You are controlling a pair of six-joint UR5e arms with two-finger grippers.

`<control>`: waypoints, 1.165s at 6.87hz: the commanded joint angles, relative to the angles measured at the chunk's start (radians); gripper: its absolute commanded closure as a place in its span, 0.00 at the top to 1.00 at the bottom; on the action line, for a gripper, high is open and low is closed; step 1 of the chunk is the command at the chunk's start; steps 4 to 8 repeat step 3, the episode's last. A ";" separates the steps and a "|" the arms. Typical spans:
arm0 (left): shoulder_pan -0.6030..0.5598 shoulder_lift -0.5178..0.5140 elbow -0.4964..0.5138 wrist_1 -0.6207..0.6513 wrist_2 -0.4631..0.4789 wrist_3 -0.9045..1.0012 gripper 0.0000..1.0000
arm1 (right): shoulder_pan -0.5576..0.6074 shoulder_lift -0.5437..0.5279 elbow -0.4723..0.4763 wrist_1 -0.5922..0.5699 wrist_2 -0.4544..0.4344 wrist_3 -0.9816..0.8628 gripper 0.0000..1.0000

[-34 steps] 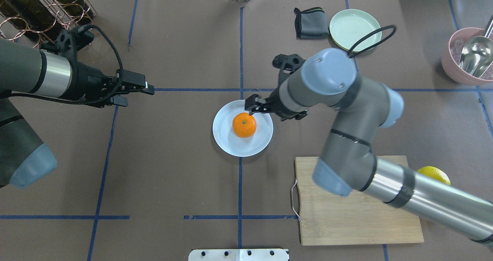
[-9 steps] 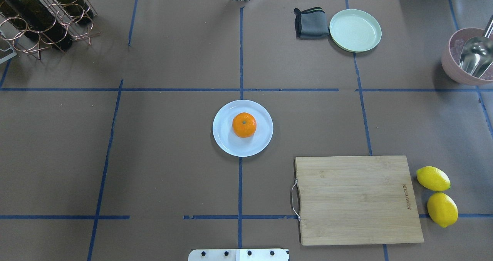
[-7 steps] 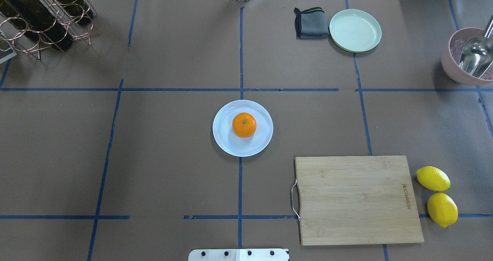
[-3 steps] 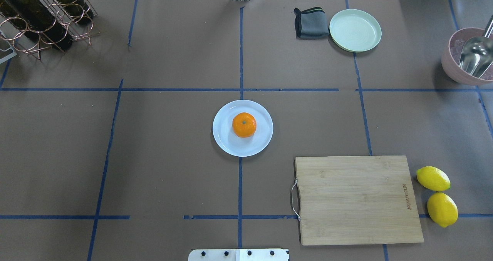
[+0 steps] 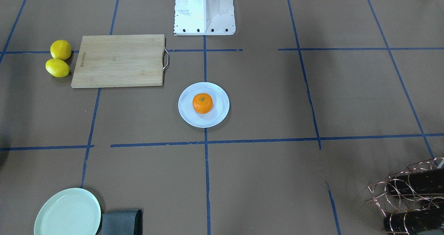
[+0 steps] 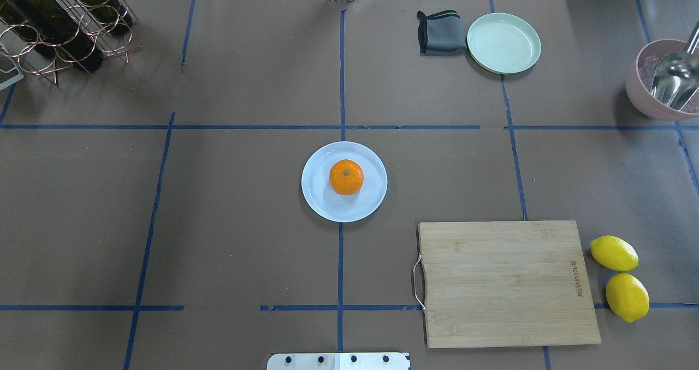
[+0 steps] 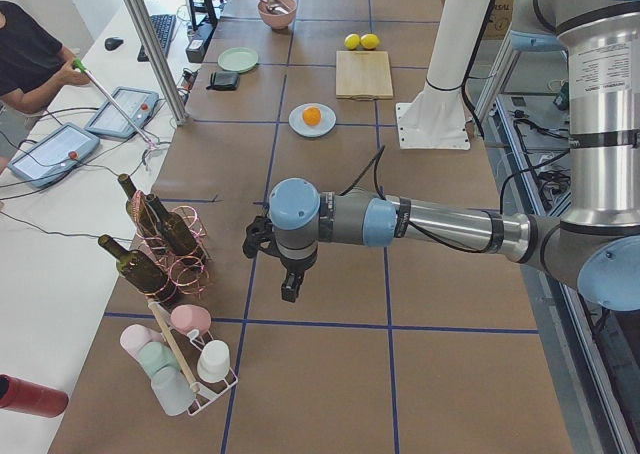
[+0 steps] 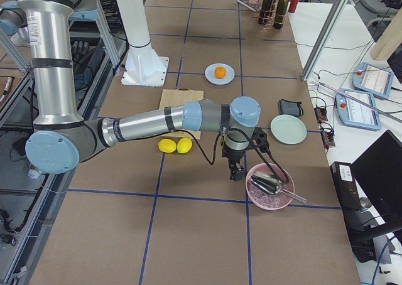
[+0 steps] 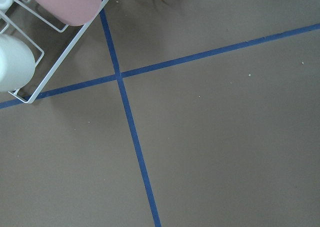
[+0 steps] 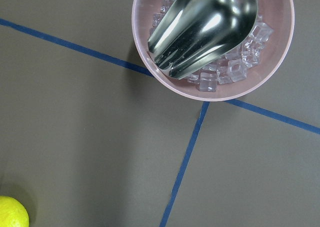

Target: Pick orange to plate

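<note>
The orange (image 6: 346, 177) rests stem-up in the middle of the pale bluish-white plate (image 6: 326, 204) at the table's centre, also seen as orange (image 5: 202, 103) on plate (image 5: 215, 119). No gripper is near it. My left gripper (image 7: 289, 292) points down over bare table far off at the left end, beside the wine rack. My right gripper (image 8: 237, 174) hangs at the right end, just beside the pink bowl. Each gripper shows only in a side view, so I cannot tell whether it is open or shut. The wrist views show no fingers.
A wooden cutting board (image 6: 505, 282) lies front right with two lemons (image 6: 614, 253) beside it. A mint-green plate (image 6: 503, 42) and grey cloth (image 6: 440, 33) sit at the back. The pink bowl (image 10: 280, 52) holds ice and a metal scoop. A wine rack (image 6: 65, 26) stands back left.
Five seconds ago both arms were over the table, the right gripper beside the orange on the plate. Both have since left the overhead view; the orange and plate have not moved.
</note>
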 commanded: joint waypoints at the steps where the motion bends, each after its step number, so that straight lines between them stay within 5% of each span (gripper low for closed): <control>1: 0.001 -0.007 0.007 0.016 0.001 0.001 1.00 | 0.000 0.001 0.003 0.000 0.000 0.001 1.00; 8: -0.001 -0.022 0.009 0.016 0.001 0.001 1.00 | 0.000 0.000 0.002 0.000 0.000 0.002 1.00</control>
